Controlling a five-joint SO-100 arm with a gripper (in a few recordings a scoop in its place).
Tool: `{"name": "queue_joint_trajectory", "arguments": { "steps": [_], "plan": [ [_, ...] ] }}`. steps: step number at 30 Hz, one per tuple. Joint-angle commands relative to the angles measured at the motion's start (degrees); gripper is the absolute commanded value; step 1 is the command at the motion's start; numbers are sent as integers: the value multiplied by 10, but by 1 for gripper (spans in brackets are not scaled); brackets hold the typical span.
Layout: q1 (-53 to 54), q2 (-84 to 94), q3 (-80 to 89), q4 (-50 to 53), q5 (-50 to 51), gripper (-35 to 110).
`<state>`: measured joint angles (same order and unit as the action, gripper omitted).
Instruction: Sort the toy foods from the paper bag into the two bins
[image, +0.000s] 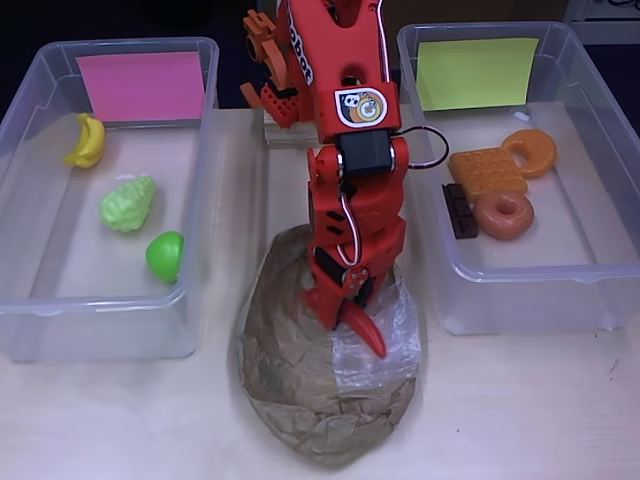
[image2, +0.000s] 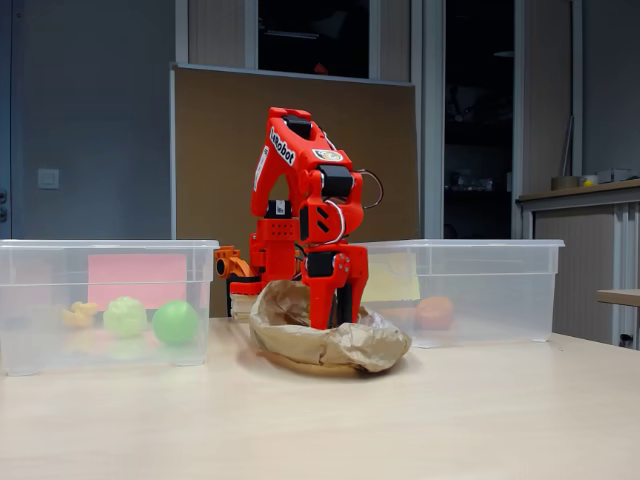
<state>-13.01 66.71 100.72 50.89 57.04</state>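
At the left of the overhead view stands the bin with the pink sheet (image: 100, 200). Inside it lie the yellow bananas (image: 87, 140) toward the upper left, the light green grapes (image: 127, 204) below them, and the green apple (image: 166, 255) near the bin's lower right corner, all apart from each other. In the fixed view the same bin (image2: 105, 300) sits at the left on the table (image2: 320, 420), with the grapes (image2: 125, 316) and apple (image2: 176, 322) showing through its clear wall.

At centre, the crumpled paper bag (image: 300, 380) lies on the table between the bins. The red arm (image: 345, 150) reaches down over it, and the gripper (image: 352, 312) is over the bag's opening, holding nothing, with the tip of its curved red finger pointing to the lower right above the clear window patch.

At the right, the bin with the yellow-green sheet (image: 590, 240) holds the orange waffle (image: 487, 171), the croissant (image: 534, 150) touching its upper right, the chocolate bar (image: 460, 211) at the waffle's lower left, and the donut (image: 503, 215) just beside that bar.
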Motion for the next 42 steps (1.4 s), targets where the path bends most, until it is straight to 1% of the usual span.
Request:
{"name": "queue_joint_trajectory", "arguments": {
  "steps": [1,7,13,17,20,25,28,31,37,42],
  "plan": [
    [1,3,-23,27,4,8],
    [9,8,-76,96,6,1],
    [17,43,-144,200,20,0],
    [25,95,-178,268,48,0],
    [31,147,-195,297,59,0],
    [69,249,-198,367,92,0],
    [119,335,-154,398,123,0],
    [186,423,-101,406,127,0],
    [364,569,12,415,119,0],
    [506,632,89,394,105,0]
  ]
}}
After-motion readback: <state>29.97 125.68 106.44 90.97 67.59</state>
